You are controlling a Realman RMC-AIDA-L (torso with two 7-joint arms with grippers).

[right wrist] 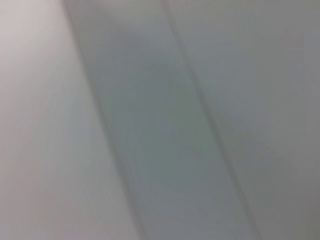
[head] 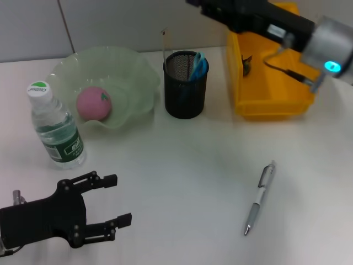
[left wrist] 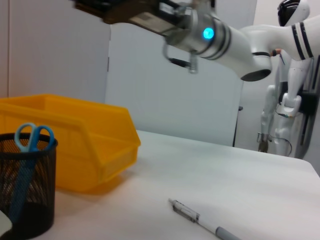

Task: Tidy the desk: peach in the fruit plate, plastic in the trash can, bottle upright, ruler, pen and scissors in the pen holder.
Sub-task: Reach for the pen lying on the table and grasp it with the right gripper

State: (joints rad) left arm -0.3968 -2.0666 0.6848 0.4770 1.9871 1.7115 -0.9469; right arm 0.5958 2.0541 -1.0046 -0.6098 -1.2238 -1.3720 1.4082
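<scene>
At the lower left of the head view we see our left gripper [head: 113, 200] low over the table with its fingers apart and empty, the pen [head: 260, 197] lying at lower right. Farther up stand the bottle [head: 55, 126], upright with an unreadable green label, the peach [head: 94, 102] in the fruit plate [head: 135, 69], and the scissors [head: 197, 65] in the pen holder [head: 186, 85]. Our right arm [head: 276, 25] crosses the upper right above the yellow bin [head: 265, 83]; whether its claw is apart or together we cannot tell.

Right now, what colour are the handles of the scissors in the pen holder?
Light blue. The scissors stand in the black mesh pen holder; the left wrist view shows them best.
</scene>
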